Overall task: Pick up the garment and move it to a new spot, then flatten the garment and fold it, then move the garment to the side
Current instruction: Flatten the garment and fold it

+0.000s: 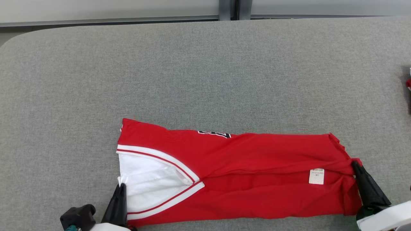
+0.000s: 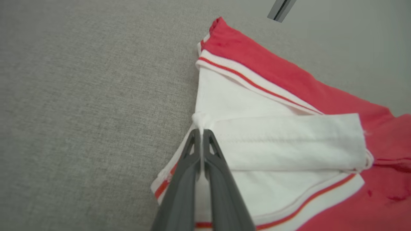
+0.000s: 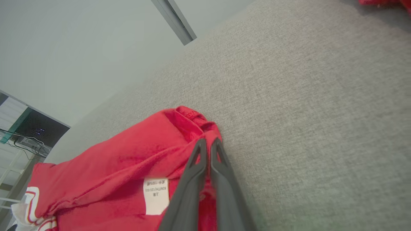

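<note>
Red jersey (image 1: 257, 160) lies by the table's (image 1: 205, 80) near edge; left gripper (image 1: 122, 186) pinches its white end, right gripper (image 1: 354, 163) its red end.

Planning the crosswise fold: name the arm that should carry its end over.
Probably right: the right gripper is shut on the bunched hem of the garment, while the left gripper pinches only white inner fabric at the collar.

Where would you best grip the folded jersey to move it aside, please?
Grip the jersey at both short ends from the near side, as the left pincer and right pincer do; it lies long and flat, so end grips should keep the fold.
</note>
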Controlling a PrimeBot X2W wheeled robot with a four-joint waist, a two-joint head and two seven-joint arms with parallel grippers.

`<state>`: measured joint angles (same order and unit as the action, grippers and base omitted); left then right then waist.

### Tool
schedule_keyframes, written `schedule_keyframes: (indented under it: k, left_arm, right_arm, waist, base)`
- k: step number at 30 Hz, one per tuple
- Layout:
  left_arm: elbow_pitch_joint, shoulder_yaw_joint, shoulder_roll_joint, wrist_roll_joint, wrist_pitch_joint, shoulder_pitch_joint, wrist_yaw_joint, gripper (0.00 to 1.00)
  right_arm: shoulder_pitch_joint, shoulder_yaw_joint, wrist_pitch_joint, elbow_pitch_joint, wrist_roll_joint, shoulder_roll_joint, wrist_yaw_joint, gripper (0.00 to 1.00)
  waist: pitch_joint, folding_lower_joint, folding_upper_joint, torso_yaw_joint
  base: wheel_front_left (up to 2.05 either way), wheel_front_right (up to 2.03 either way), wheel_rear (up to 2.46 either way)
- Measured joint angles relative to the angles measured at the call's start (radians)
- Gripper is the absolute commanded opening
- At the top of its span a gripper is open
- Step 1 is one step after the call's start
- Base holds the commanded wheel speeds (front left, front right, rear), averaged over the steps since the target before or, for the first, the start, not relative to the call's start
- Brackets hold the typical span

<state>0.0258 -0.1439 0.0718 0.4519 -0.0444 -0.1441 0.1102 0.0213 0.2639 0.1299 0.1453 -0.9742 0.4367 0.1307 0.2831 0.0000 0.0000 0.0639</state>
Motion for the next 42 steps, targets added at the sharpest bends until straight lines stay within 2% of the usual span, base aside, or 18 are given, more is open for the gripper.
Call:
schedule_keyframes:
  k: [1, 2, 6, 12, 16, 20, 28, 33, 42]
  left_arm:
    - [0.013, 0.002, -0.002, 0.006, -0.002, 0.0, 0.002, 0.48]
    - [0.026, 0.0, -0.002, 0.007, -0.003, 0.0, 0.002, 1.0]
    - [0.048, 0.003, -0.002, -0.016, -0.072, 0.003, 0.01, 1.0]
    - [0.013, 0.01, 0.005, -0.095, -0.193, 0.034, 0.032, 1.0]
    - [-0.054, 0.011, 0.005, -0.156, -0.213, 0.06, 0.04, 1.0]
    - [-0.106, 0.018, 0.012, -0.205, -0.217, 0.094, 0.027, 1.0]
    - [-0.074, -0.001, 0.024, -0.269, -0.219, 0.117, 0.002, 1.0]
    - [-0.011, 0.003, 0.031, -0.266, -0.219, 0.105, 0.001, 1.0]
    - [0.022, 0.007, 0.037, -0.259, -0.219, 0.103, 0.001, 1.0]
  right_arm:
    - [0.006, 0.0, 0.0, 0.001, 0.012, 0.001, 0.0, 1.0]
    - [0.011, 0.004, 0.003, 0.0, 0.036, 0.006, 0.0, 1.0]
    - [0.02, -0.006, 0.054, -0.03, 0.169, 0.021, 0.0, 1.0]
    - [0.035, -0.091, 0.101, -0.127, 0.32, -0.014, 0.0, 1.0]
    - [0.034, -0.148, 0.108, -0.179, 0.421, -0.055, 0.0, 1.0]
    - [0.018, -0.181, 0.086, -0.199, 0.504, -0.086, 0.0, 1.0]
    - [0.024, -0.184, 0.044, -0.184, 0.575, -0.127, 0.0, 1.0]
    - [0.044, -0.177, 0.035, -0.161, 0.592, -0.142, 0.0, 1.0]
    - [0.047, -0.174, 0.028, -0.146, 0.598, -0.147, 0.0, 1.0]
  waist:
    - [-0.001, 0.0, 0.0, 0.001]
    - [-0.003, 0.0, 0.0, 0.001]
    - [-0.013, 0.0, 0.0, -0.002]
    - [-0.039, 0.0, 0.0, -0.016]
    - [-0.061, 0.0, 0.0, -0.025]
    - [-0.085, 0.0, 0.0, -0.032]
    - [-0.14, 0.0, 0.0, -0.037]
    - [-0.176, 0.0, 0.0, -0.05]
    - [-0.187, 0.0, 0.0, -0.052]
  base:
    - [0.0, 0.0, 0.0]
    - [0.0, 0.0, 0.0]
    - [0.0, 0.0, 0.0]
    - [0.0, 0.0, 0.0]
    - [0.0, 0.0, 0.0]
    - [0.0, 0.0, 0.0]
    - [0.0, 0.0, 0.0]
    - [0.0, 0.0, 0.0]
    - [0.0, 0.0, 0.0]
